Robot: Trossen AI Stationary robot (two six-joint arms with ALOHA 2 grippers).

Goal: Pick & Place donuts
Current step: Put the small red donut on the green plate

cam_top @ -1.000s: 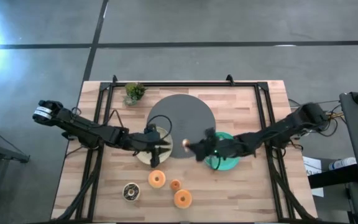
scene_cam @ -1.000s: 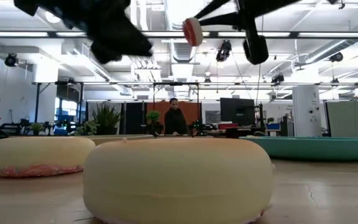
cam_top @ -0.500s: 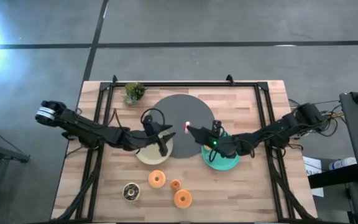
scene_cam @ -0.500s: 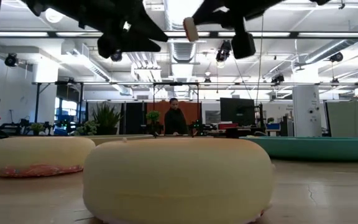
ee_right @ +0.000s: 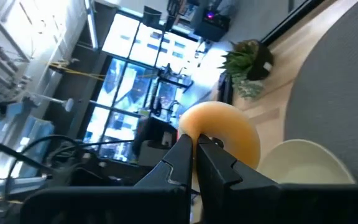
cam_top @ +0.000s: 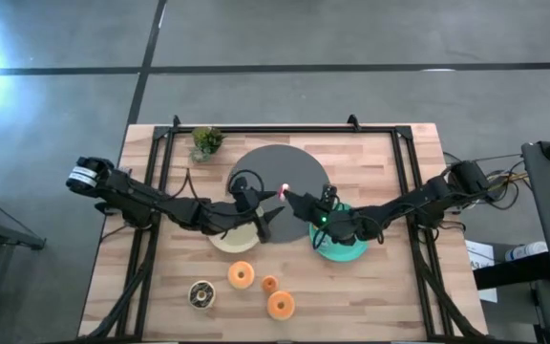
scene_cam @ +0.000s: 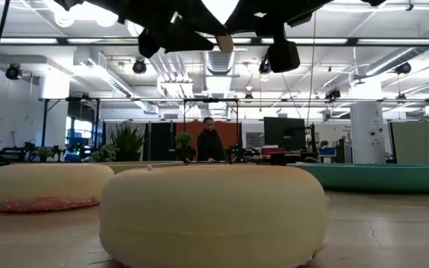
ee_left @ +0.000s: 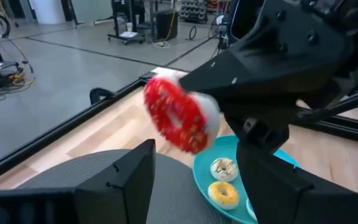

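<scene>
My right gripper (cam_top: 290, 197) is shut on a small donut (cam_top: 284, 187), red-frosted on one face (ee_left: 176, 117) and orange on the other (ee_right: 224, 134), held high above the dark grey disc (cam_top: 280, 172). My left gripper (cam_top: 269, 213) stands open just beside it, pointing at the red face. Its fingers (ee_left: 126, 180) stay short of the donut. A white-frosted donut (ee_left: 224, 168) and a yellow one (ee_left: 224, 194) lie on the teal plate (cam_top: 347, 250). Three orange donuts (cam_top: 242, 275) and a chocolate one (cam_top: 200, 294) lie flat on the near table. My right gripper pinches the donut's rim (ee_right: 199, 138) between its two fingertips. The fingers come nearly level from the table's right. The donut stands on edge, clear of everything, its orange face toward the right wrist and its red face toward my left gripper.
A cream plate (cam_top: 229, 239) lies under the left gripper, left of the teal plate. A small potted plant (cam_top: 206, 141) stands at the far left. In the low view two donuts (scene_cam: 213, 212) (scene_cam: 47, 186) fill the foreground. A person stands far off in the room.
My right gripper has carried the donut toward the far edge, from beside the teal plate to over the grey disc, rolling its wrist. My left gripper has left the cream plate, moved right toward the donut, tipped up toward level and opened wider.
</scene>
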